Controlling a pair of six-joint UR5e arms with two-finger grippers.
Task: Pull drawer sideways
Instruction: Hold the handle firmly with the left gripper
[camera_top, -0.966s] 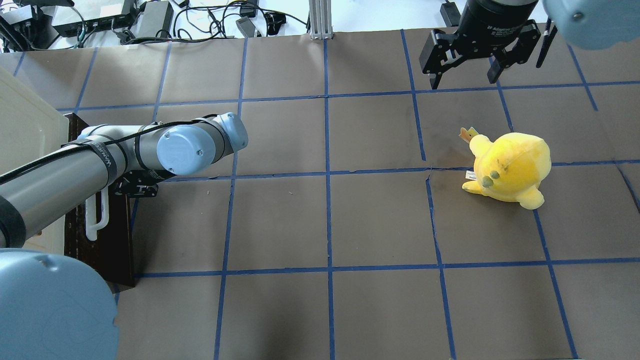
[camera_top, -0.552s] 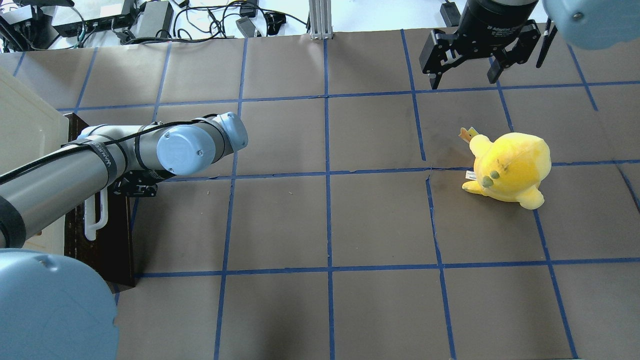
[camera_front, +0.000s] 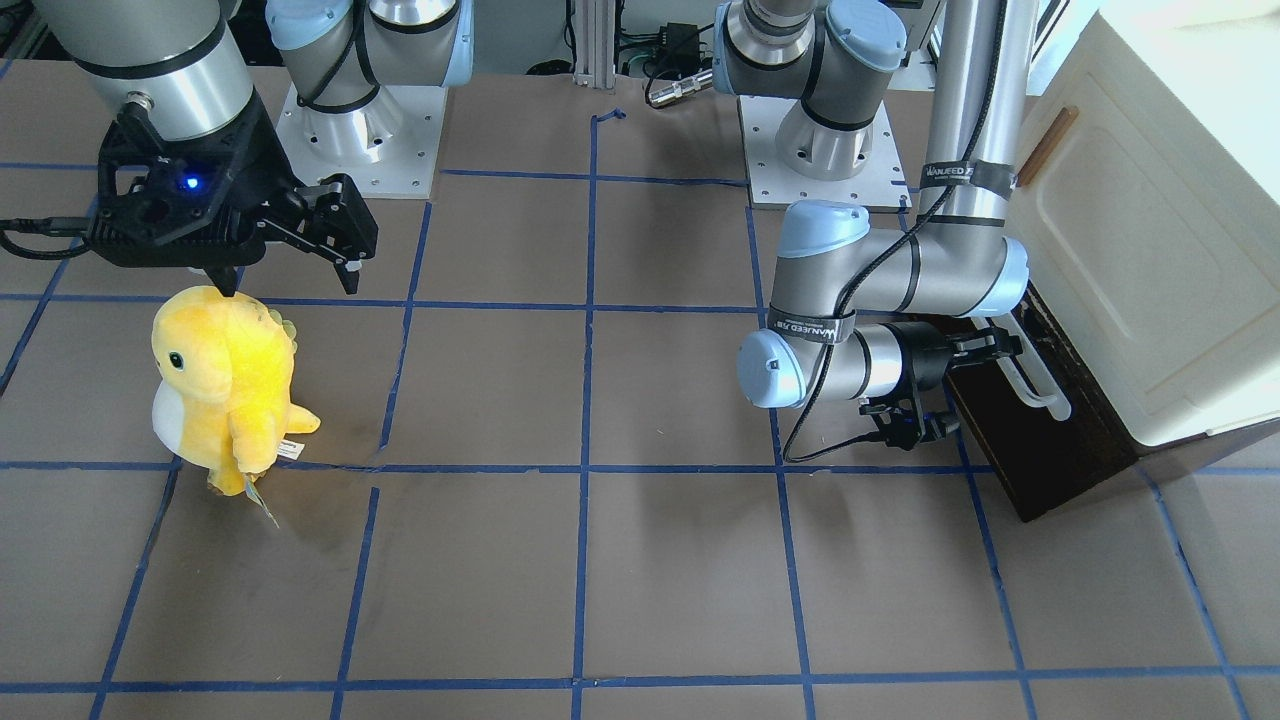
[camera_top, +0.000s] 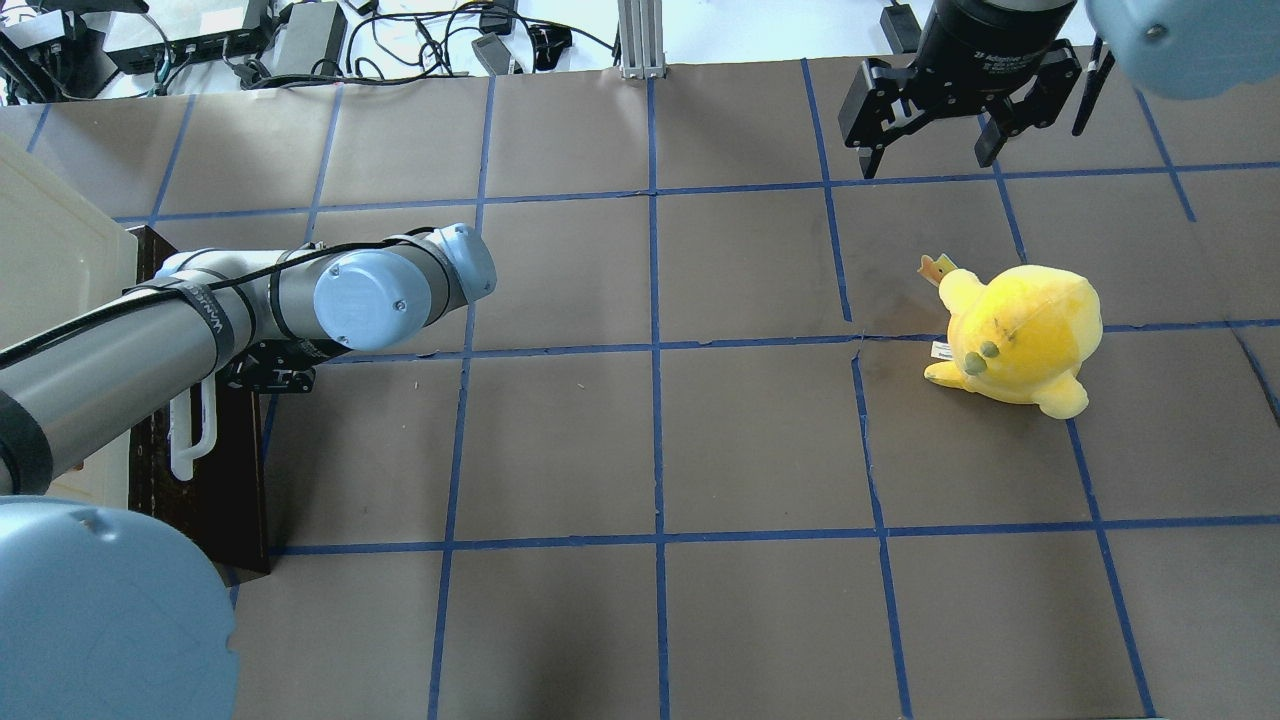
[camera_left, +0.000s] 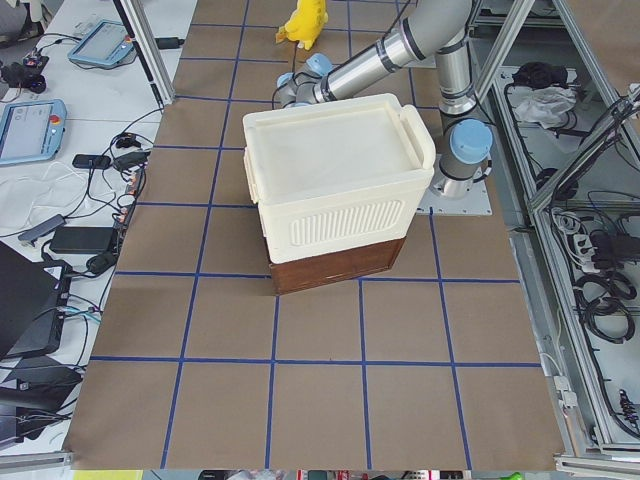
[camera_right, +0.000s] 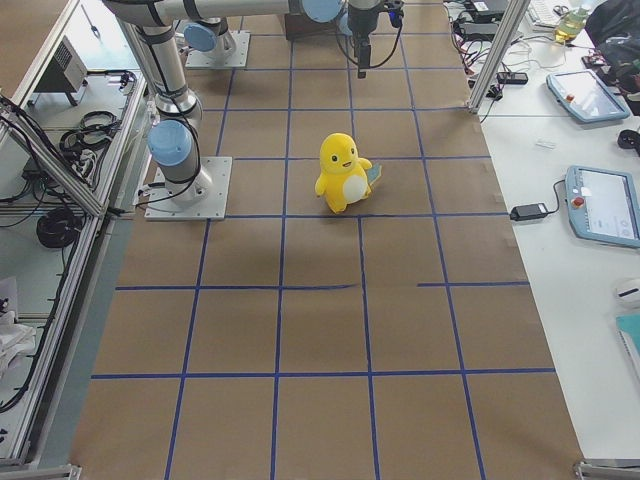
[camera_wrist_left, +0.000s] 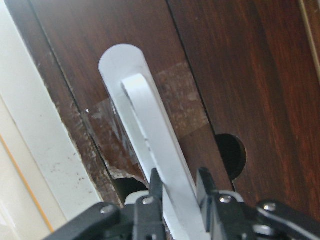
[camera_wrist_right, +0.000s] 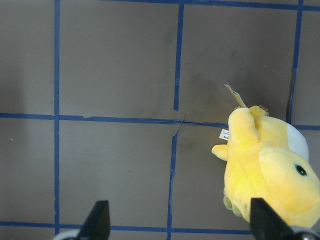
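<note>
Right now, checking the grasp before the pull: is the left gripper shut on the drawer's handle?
Not yet. In the wrist view the left gripper is still closing on the white handle of the drawer from both sides.

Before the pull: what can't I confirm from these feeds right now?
Drawer inside and how far it is out: the front-facing view shows only its dark front; in exterior left the cream cabinet blocks it.
Left gripper on the handle: in the overhead its own arm mostly covers it.
Handle's lower end: hidden behind the gripper in the left wrist view.
</note>
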